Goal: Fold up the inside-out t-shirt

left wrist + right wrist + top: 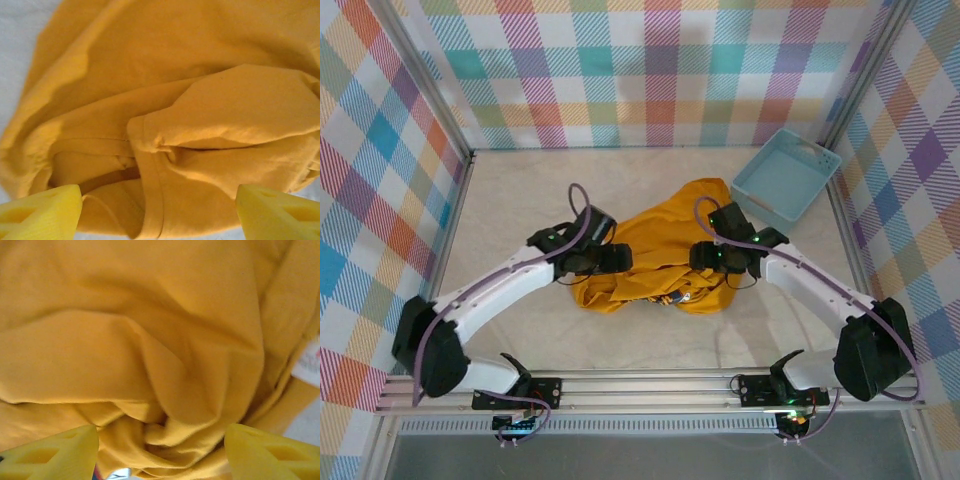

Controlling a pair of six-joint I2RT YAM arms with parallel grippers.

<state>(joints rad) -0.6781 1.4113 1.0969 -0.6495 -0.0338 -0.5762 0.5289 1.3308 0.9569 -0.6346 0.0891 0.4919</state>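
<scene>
The inside-out t-shirt (655, 255) lies crumpled in a mustard-orange heap at the middle of the table. My left gripper (617, 258) hovers over its left side, and my right gripper (698, 256) over its right side. In the left wrist view the yellow fingers (42, 210) stand wide apart over a hemmed fold of the t-shirt (150, 165), nothing pinched between them. The right wrist view shows its fingers (272, 452) spread over bunched cloth (165, 390), also gripping nothing. A white label (307, 362) peeks out at the right edge.
A light blue basket (787, 176) sits at the back right, just beyond the shirt. Plaid walls and metal posts enclose the table (520, 200). Bare tabletop lies left of and in front of the heap.
</scene>
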